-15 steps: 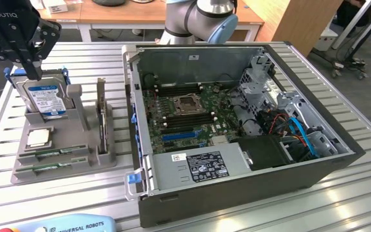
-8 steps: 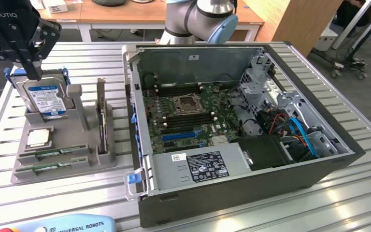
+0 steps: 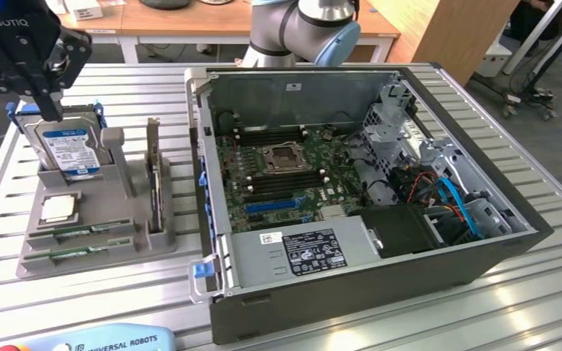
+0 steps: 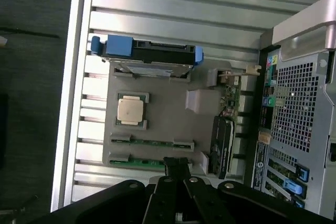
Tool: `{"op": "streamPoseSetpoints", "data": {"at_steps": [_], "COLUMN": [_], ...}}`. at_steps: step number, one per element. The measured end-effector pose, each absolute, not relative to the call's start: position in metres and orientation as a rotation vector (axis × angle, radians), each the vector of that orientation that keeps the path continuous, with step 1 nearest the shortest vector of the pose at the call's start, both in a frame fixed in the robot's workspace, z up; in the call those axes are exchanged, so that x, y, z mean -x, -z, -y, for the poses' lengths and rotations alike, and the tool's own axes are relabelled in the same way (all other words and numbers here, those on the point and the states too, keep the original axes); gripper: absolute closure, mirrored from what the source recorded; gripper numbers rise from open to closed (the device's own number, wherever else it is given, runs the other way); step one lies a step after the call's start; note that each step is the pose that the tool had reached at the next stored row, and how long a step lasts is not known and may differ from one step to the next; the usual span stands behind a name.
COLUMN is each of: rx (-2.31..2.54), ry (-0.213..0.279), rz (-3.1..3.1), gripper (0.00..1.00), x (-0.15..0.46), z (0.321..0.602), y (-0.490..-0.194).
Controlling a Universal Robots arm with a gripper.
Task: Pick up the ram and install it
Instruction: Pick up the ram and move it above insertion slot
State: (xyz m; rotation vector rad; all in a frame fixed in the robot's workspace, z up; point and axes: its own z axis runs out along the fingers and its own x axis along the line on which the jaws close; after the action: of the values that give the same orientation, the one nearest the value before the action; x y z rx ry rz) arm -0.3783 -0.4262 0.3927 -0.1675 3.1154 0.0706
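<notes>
Hard drive (image 3: 66, 150) and CPU (image 3: 58, 208) sit racked beside the open computer (image 3: 301, 95).

Hard drive (image 3: 66, 150) top behind the tool (image 3: 52, 111); pendant (image 3: 105, 340) half out of frame

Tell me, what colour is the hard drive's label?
Blue with white patches; the hard drive's label shows best in the exterior view.

A slatted metal table (image 3: 515, 292) carries an open computer case (image 3: 359, 289), laid on its side with its insides facing up. Just beside the case, on the exterior view's left, a grey parts holder (image 3: 115, 256) sits on the slats. Nearer than the case, a blue-and-white pendant (image 3: 96, 340) rests at the table's edge.
</notes>
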Motion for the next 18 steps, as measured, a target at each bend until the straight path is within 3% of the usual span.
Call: {"op": "streamPoseSetpoints", "data": {"at_steps": [18], "rx": [0.674], "ry": [-0.072], "rz": [-3.054], "gripper": [0.90], "x": [0.3783], "z": [0.4262], "y": [-0.3913]}}
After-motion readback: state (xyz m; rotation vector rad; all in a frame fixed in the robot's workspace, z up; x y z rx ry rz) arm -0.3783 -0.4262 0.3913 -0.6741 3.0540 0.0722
